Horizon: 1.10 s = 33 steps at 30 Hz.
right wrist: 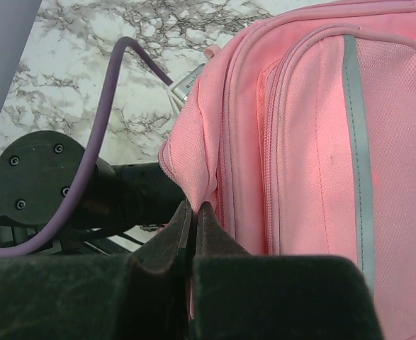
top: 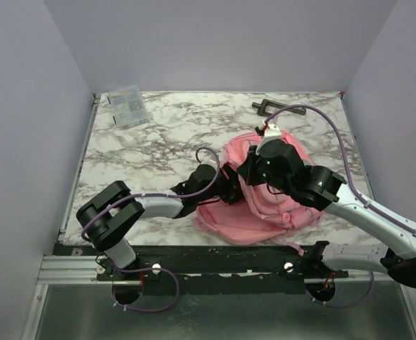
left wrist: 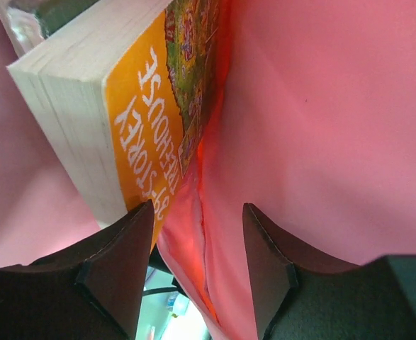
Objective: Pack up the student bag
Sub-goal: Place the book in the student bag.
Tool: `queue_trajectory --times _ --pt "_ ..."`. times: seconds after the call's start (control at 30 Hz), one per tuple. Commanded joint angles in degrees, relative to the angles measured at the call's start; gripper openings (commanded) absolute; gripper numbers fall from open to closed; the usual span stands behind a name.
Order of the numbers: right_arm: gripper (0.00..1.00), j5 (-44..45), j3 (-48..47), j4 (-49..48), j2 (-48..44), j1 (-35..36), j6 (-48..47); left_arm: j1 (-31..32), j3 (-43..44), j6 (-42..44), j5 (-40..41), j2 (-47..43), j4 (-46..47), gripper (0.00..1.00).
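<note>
Two grippers work at the student bag (top: 254, 212). The right gripper (right wrist: 195, 209) has its fingers pressed together on a fold of the bag's pink edge fabric, beside the grey-trimmed front pocket; we see no gap between them. The left gripper (left wrist: 198, 209) has its fingers spread wide and grips nothing. Pink fabric surrounds it, and a fold of that fabric lies in the gap.

An orange-covered book (left wrist: 133, 113) stands just beyond the finger on the left of the left wrist view, with its corner at the fingertip. We cannot tell whether they touch.

The bag lies on the marble table (top: 158, 142), right of centre and toward the near edge. The left arm enters it from the left, and the right gripper holds its edge from above.

We count:
- one bag
- one book
- one clear packet (top: 127, 106) at the far left corner, well apart from the bag
- one dark bracket-shaped part (top: 277, 107) at the far edge, beyond the bag
</note>
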<state>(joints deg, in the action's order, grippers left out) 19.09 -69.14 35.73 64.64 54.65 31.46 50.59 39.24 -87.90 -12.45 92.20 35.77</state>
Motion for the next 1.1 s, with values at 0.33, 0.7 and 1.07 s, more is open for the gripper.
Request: queue_trajectory --times 0.33,0.7,1.07 --pt "0.01 2.76 2.79 -0.89 -2.36 -0.03 3.19 1.23 5.52 1.20 -1.57 6.09 6.86 0.57" --pt "0.63 5.95 3.54 3.66 -1.99 -0.07 2.42 -7.22 -13.27 14.02 -16.17 -12.99 7.74 0.77" --pt "0.80 29.47 8.75 18.96 -11.31 -1.66 23.57 -9.89 -20.43 12.51 -15.91 -14.98 9.23 0.76"
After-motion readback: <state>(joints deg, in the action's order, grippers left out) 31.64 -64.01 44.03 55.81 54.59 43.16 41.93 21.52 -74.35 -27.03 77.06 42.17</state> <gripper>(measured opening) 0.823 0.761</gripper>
